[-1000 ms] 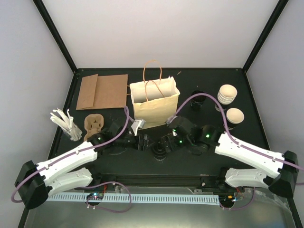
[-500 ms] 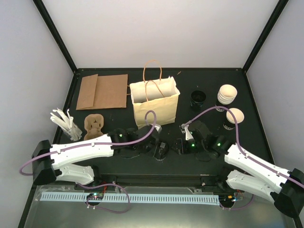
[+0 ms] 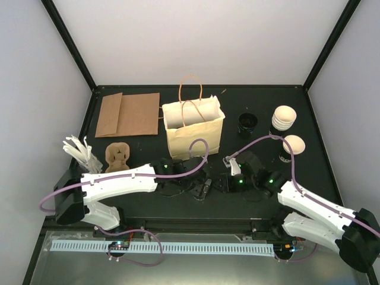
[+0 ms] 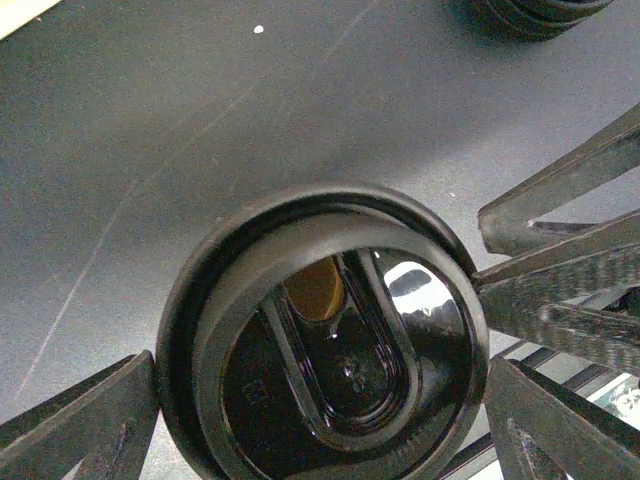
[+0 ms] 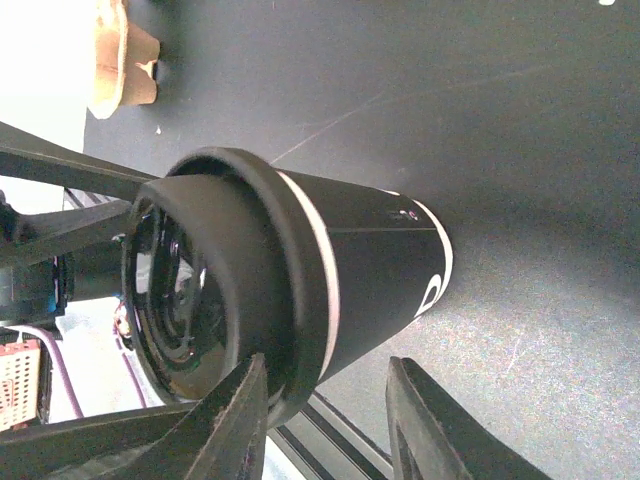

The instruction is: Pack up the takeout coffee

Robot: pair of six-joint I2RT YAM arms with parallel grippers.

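Nearest the arm bases, in front of the paper bag [image 3: 193, 133], the takeout coffee cup [image 3: 202, 190] is seen upright on the bench [image 3: 249, 101]. It is dark-walled with a pale band and capped with a black lid [image 4: 330, 340]. The left pincer [image 4: 322, 372] is held over it from above, spread wide, with a finger on either side of the lid's rim. Contact cannot be ruled out, but no grip is shown. The right pincer [image 5: 327, 362] is set just beside the cup, on the side away from the left arm. Its jaws are part-closed and one finger is against the lid's rim, but whether anything is gripped cannot be told. The capping is thus judged done, while the packing itself is not: the cup has yet to be lifted and lowered inside. Behind the cup, the paper bag is found standing upright with its mouth open, fit to be loaded. To the bag's left a pulp cup carrier [image 3: 117, 154] is laid. To its right, farther back, spare black lids [image 3: 247, 123] and stacked spare cups [image 3: 284, 117] are set. A flat brown bag [image 3: 127, 114] is laid at the bag's far left.
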